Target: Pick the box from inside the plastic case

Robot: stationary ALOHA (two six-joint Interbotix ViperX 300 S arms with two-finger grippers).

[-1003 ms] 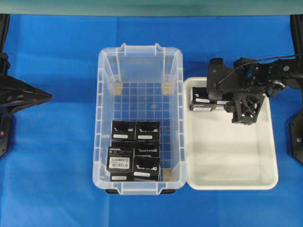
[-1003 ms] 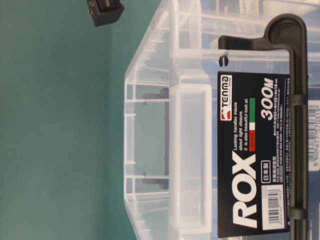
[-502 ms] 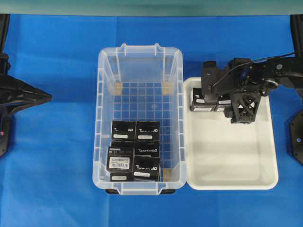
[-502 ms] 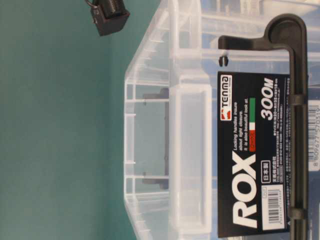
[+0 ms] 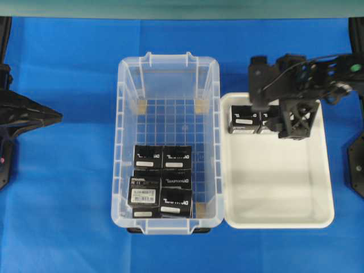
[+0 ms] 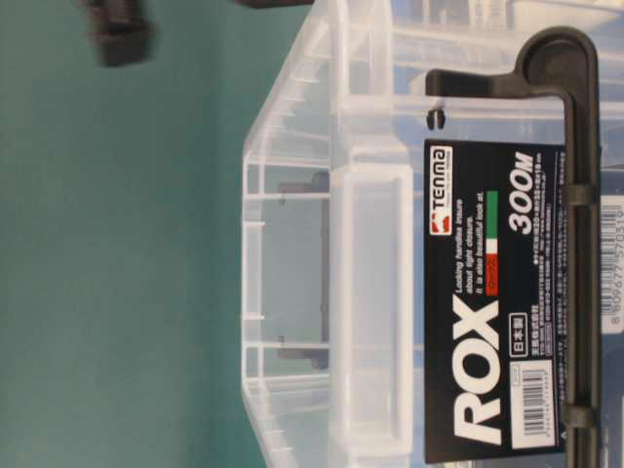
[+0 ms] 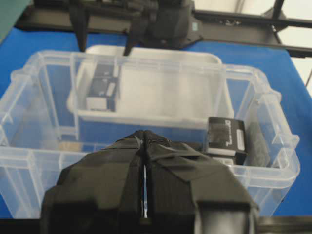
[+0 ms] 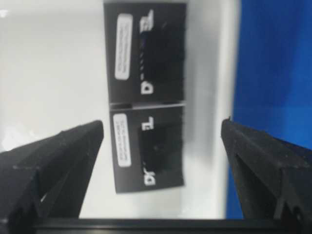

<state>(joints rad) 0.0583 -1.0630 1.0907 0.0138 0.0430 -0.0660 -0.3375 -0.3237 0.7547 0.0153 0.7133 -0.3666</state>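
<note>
Boxes [image 5: 160, 187] sit clustered at the near end of the plastic case [image 5: 168, 77] on the blue tabletop [image 5: 68, 187]; the left claw [image 7: 145, 146] is clenched, holding nothing; farther right, two boxes [image 5: 245, 121] lie touching in the white tray [image 5: 278, 187], the released right claw [image 8: 161, 141] hovering above them.

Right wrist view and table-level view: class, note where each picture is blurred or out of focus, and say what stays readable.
Right wrist view: the two boxes in the white tray are soft, their lettering smeared. Table-level view: a dark blurred shape sits top left, while the plastic case and its ROX label read clearly, though the picture lies sideways.
</note>
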